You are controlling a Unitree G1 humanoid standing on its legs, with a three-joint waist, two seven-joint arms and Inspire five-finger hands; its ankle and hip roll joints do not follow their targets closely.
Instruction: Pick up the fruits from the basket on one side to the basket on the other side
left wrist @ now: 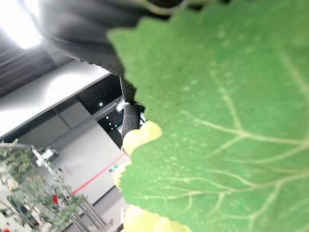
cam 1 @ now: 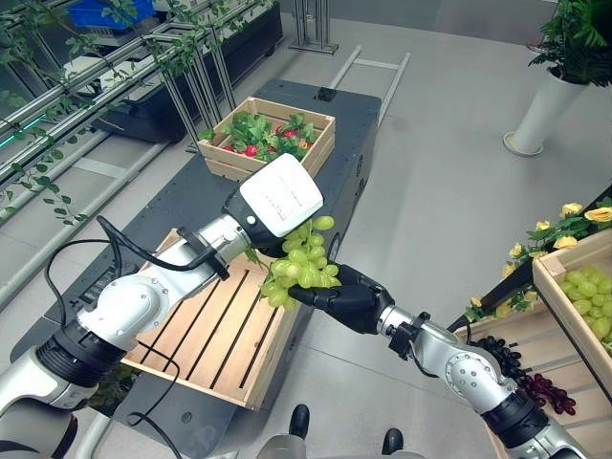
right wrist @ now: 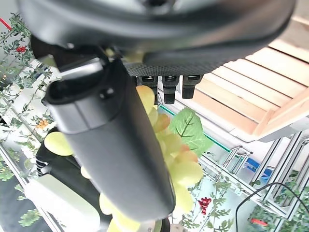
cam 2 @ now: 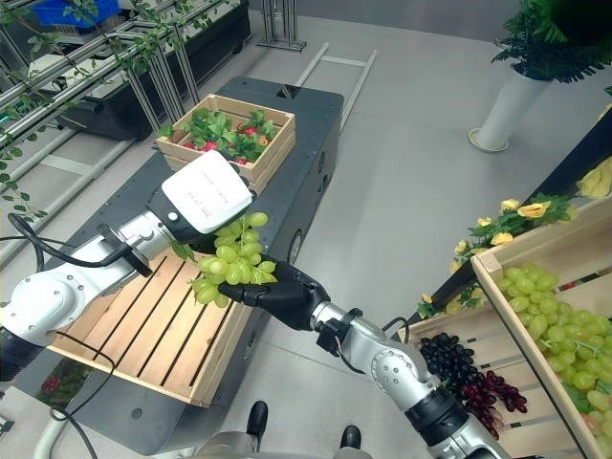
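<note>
hanging between both hands, a bunch of green grapes (cam 1: 301, 266) sits above the near edge of the empty slatted crate (cam 1: 212, 335) on the dark cart (cam 1: 354, 124), so this bunch looks mid-transfer and not yet set down. more green grapes (cam 2: 559, 335) and dark grapes (cam 2: 469, 375) remain in the wooden bins on the robot's right, so i judge most of the job is left. the right hand (cam 1: 352, 298) reaches across from the right, palm up under the bunch, fingers spread open. the left hand (cam 1: 279, 196), its white back facing up, comes in from the left and meets the top of the bunch; whether its fingers grip i cannot tell. a farther crate (cam 1: 271, 134) holds leaves and red fruit.
</note>
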